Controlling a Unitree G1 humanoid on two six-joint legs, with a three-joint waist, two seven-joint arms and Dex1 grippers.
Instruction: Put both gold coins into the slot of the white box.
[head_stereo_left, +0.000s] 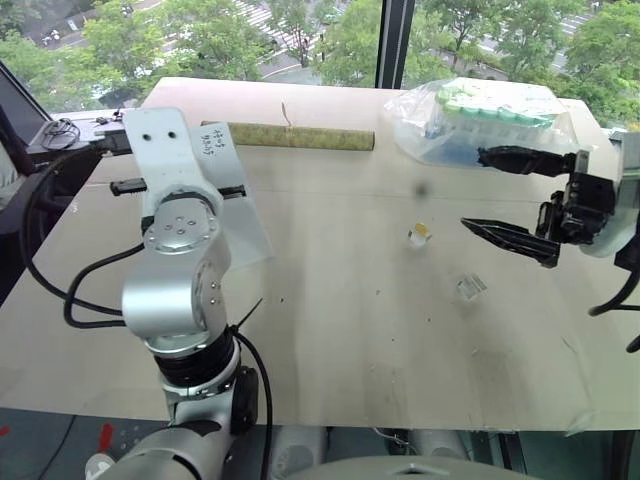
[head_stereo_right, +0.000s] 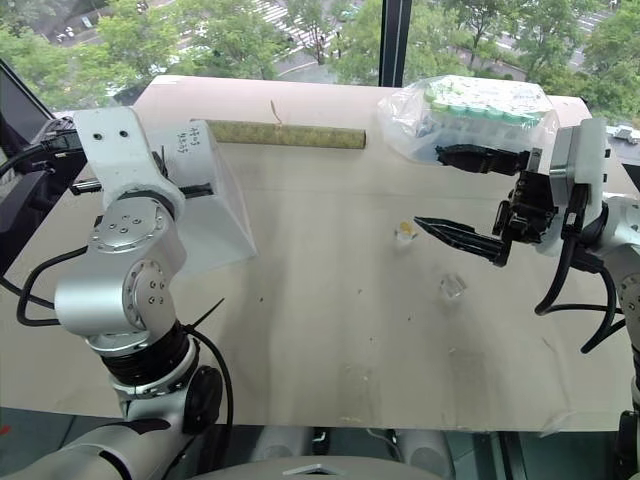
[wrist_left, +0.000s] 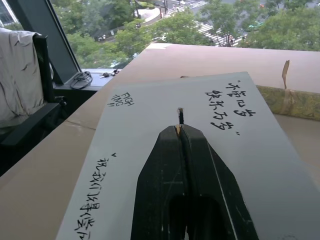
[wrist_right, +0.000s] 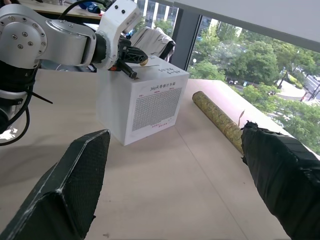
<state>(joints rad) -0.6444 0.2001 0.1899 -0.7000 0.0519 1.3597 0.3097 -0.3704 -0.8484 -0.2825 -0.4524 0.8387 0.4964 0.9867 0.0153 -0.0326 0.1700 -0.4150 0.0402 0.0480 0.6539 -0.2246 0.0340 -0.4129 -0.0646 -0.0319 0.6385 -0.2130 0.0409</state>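
1. The table (head_stereo_left: 340, 330) carries everything, and the white box (wrist_left: 150, 140) sits at its left side, level face up with black handwriting on it.
2. A bag of green-capped tubes (head_stereo_left: 480, 120) and a long mottled roll (head_stereo_left: 300, 137) lie along the far edge, well apart from my work.
3. My left gripper (wrist_left: 179, 131) hovers over the box face with its fingers pressed together. A sliver of gold shows at the very tip, which I judge to be one gold coin (wrist_left: 177, 129) pinched edge-on.
4. My right gripper (head_stereo_left: 500, 195) hangs over the right side of the table, fingers spread wide and holding nothing.
5. The slot (wrist_left: 180, 115) shows as a short dark line just beyond the left fingertips.
6. A second gold coin (head_stereo_left: 422, 230) sits in a small clear holder (head_stereo_left: 419, 237) near the table's middle, just left of the right gripper; another clear holder (head_stereo_left: 471, 287) lies nearby.
7. To do this step well, I would line the coin's edge along the slit, ease the tip down until the coin enters, and only then part the fingers. Releasing early could let it slide across the level top face.
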